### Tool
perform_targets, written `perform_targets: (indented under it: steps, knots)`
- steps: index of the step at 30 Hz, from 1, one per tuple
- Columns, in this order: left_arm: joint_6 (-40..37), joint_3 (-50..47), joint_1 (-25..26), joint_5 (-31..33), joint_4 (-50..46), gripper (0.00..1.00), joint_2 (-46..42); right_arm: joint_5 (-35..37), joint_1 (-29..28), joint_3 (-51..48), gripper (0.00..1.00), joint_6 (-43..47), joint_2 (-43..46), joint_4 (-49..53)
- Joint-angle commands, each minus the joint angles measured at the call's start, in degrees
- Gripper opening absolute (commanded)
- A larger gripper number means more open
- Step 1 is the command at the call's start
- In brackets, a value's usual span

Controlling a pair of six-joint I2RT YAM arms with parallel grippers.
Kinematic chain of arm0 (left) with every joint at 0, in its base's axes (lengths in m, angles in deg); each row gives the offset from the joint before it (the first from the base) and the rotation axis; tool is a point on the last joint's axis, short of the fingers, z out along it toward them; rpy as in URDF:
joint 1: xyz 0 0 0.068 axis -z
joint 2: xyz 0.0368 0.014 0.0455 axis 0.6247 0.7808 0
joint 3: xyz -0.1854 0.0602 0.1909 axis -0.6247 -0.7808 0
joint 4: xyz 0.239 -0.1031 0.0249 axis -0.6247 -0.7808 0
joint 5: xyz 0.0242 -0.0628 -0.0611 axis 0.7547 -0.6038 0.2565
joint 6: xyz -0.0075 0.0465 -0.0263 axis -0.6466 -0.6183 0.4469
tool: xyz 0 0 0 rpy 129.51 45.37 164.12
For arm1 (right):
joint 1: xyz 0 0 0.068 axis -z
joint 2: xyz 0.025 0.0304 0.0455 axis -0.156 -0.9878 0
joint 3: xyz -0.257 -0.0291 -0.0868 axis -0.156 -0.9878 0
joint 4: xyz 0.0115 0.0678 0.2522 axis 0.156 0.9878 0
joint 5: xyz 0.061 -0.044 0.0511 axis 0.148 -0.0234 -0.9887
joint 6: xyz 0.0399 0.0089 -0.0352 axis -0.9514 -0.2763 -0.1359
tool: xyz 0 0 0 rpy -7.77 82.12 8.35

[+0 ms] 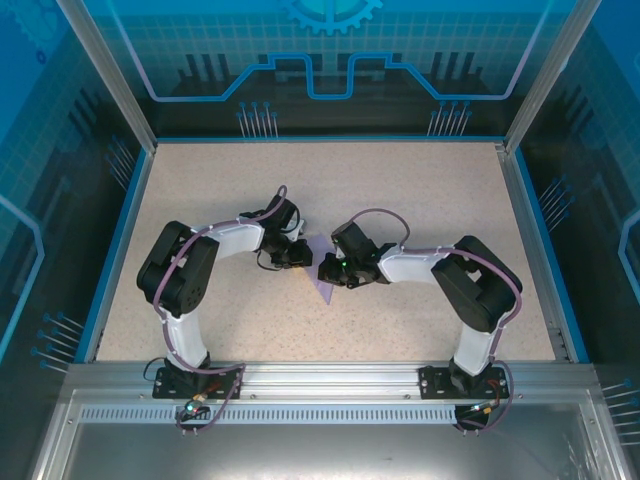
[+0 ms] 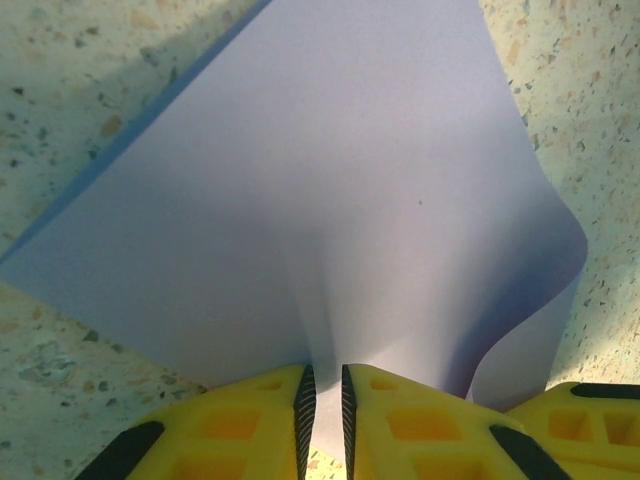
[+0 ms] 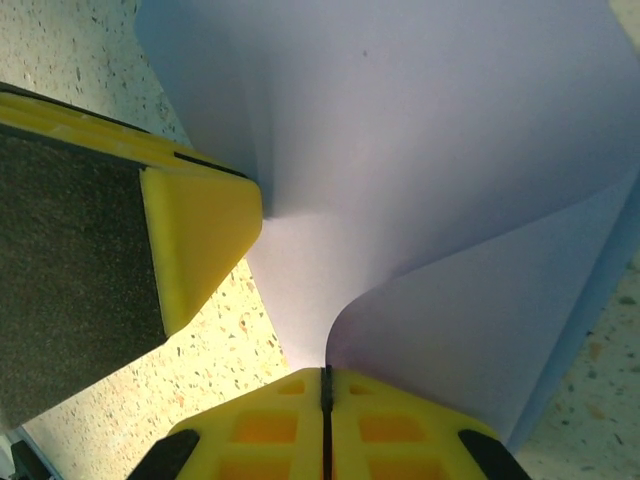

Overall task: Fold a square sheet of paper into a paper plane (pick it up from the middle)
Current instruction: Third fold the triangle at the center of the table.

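Left pincer (image 1: 297, 257) (image 2: 323, 385): clamping on a raised ridge of the square sheet of paper (image 1: 322, 288) (image 2: 330, 180) (image 3: 420, 130), jaws standing almost together with just the thin lavender fold between them. Right pincer (image 1: 328, 270) (image 3: 326, 375): gripping the same sheet, jaws pressed fully together on its edge (a curl of paper rising just beside the bite). Meeting nearly tip to tip around the middle of the speckled counter (image 1: 420, 190), one reaching in from the left, the other from the right. Lying low on the counter between and under the two tips, with one pointed corner poking out toward the near side in the top view. Bulging up into a soft fold where pinched, as seen from the left wrist, and curling over at the right edge there, with a yellow part of the right pincer just beside that curl. Showing, from the right wrist, a yellow finger (image 3: 195, 235) of the left pincer pressed against the sheet at the left.
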Motion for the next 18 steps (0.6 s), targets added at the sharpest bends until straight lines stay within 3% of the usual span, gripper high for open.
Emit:
perform_targets:
  steps: [1,18]
  knots:
    - [-1.0,-1.9,-0.3,0.5,-1.0,0.2,2.0,1.4,-0.8,-0.3,0.08,-1.5,-1.3,-1.1]
    - [-1.1,-2.7,-0.3,0.2,-0.6,0.2,2.2,2.4,-1.1,0.1,0.09,-2.2,-2.8,-1.8]
